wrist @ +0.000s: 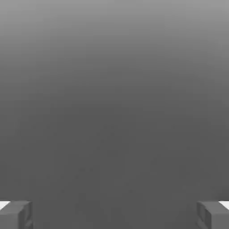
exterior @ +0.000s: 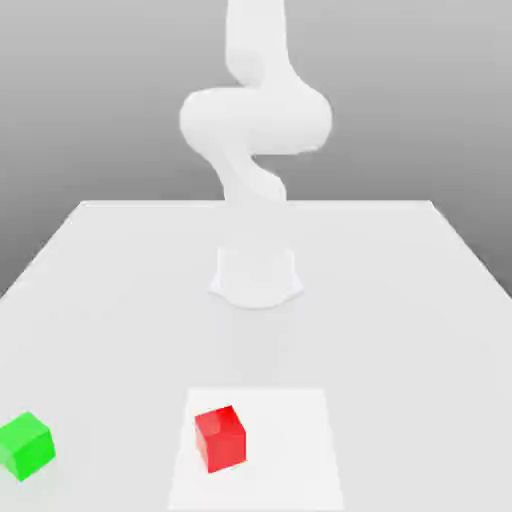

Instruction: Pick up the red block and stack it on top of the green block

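The smooth white robot arm (exterior: pixel 256 120) rises bent from its base, its two-finger gripper (wrist: pixel 114 215) open, dark grey fingers (wrist: pixel 17 215) wide apart.

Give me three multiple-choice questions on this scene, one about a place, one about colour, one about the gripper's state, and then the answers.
1. Where is the red block?
A. On top of the green block
B. On the white square
C. Between the gripper's fingers

2. What colour is the block nearest the exterior view's left edge?
A. Green
B. Blue
C. Yellow

3. How does the gripper stand?
A. Shut on a block
B. Shut and empty
C. Open and empty

Answers:
1. B: the red block sits on the white square on the table.
2. A: the green block lies by that edge, its faces bright green.
3. C: in the hand view the gripper has its two fingers wide apart with nothing between them.
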{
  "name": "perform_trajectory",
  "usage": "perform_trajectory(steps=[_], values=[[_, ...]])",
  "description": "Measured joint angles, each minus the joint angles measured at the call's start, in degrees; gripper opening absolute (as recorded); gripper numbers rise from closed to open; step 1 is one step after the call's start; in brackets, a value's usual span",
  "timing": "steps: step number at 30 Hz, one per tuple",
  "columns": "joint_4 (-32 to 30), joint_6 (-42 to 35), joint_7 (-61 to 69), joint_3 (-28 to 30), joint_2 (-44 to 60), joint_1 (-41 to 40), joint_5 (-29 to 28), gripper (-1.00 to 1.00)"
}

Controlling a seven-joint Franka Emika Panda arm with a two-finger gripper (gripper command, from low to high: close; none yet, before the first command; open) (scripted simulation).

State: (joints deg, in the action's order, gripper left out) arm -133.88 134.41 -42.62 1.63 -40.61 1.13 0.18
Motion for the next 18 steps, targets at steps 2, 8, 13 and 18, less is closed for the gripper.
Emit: perform_trajectory(steps=[2, 8, 13, 18], values=[[-1.77, 2.22, 2.76, 1.36, 4.42, 0.91, 0.21, 0.0], [-6.79, 8.51, 10.9, 4.8, 16.97, 2.98, 1.23, 0.0], [-10.94, 13.71, 17.79, 6.95, 27.39, 4.04, 2.31, 0.0], [-15.1, 18.91, 24.39, 8.08, 37.77, 3.98, 2.96, 0.0]])
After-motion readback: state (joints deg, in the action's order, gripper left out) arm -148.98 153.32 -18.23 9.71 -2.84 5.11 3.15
